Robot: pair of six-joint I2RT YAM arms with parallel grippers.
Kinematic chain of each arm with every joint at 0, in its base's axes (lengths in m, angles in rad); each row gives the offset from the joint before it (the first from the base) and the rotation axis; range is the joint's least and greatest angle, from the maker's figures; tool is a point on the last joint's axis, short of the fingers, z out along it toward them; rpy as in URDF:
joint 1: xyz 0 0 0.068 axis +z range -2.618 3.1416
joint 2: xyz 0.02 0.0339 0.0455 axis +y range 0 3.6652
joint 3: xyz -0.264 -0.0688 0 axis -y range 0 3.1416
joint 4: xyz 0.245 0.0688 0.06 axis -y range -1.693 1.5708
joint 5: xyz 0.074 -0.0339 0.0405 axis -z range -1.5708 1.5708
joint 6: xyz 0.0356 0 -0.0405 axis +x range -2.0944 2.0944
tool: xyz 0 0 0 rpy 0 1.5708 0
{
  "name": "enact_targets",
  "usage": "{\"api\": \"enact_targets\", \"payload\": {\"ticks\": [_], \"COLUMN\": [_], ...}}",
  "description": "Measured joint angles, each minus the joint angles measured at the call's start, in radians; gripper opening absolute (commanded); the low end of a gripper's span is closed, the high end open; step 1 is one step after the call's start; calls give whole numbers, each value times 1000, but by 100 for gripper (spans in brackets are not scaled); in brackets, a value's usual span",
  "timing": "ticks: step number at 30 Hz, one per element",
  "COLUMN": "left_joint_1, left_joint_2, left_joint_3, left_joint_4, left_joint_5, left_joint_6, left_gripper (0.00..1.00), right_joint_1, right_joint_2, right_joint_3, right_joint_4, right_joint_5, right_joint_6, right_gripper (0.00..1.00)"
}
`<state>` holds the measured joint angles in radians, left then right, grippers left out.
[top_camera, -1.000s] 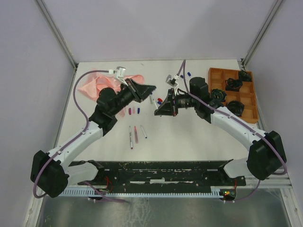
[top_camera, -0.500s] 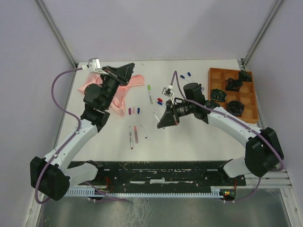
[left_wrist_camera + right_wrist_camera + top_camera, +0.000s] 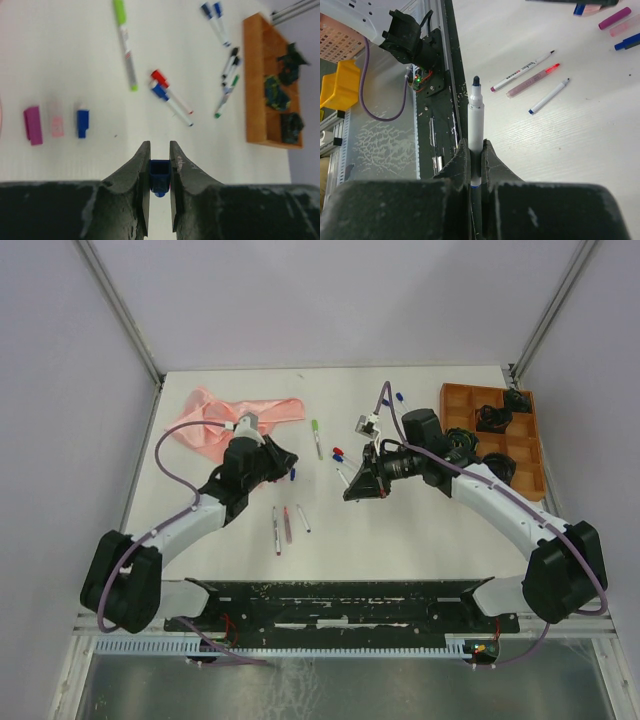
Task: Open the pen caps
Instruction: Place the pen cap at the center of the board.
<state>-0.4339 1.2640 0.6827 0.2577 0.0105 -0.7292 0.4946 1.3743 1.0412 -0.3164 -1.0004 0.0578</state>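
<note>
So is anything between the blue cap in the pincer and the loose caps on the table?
Nothing visible. The left pincer grips the blue cap, and only bare table lies between it and the loose caps.

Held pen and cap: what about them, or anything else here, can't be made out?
- Top: the cap in the left gripper is too small to make out.
- Left wrist: the dark things in the tray are too blurred to identify.
</note>
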Motion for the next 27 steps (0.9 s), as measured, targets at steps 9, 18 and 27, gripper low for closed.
{"api": "enact_targets", "payload": {"ticks": [9,18,27], "left_joint_1": [-80,-151,-151], "left_joint_2": [289,517,650], "left_joint_3": [188,463,599], "left_joint_4": [-319,-512,-622], "left_joint_5": [-134,-282,-334], "left_joint_6": [-5,27,84], "left_gripper": [3,3,9], "right_joint_1": [-19,-21,-22], "right_joint_2": [0,0,0], "right_joint_3": [0,0,0], "right_joint_4": [-14,-14,-14], "right_joint_5": [11,11,11], "right_joint_6": [-15,-19,-19], "right_gripper": [0,0,0]}}
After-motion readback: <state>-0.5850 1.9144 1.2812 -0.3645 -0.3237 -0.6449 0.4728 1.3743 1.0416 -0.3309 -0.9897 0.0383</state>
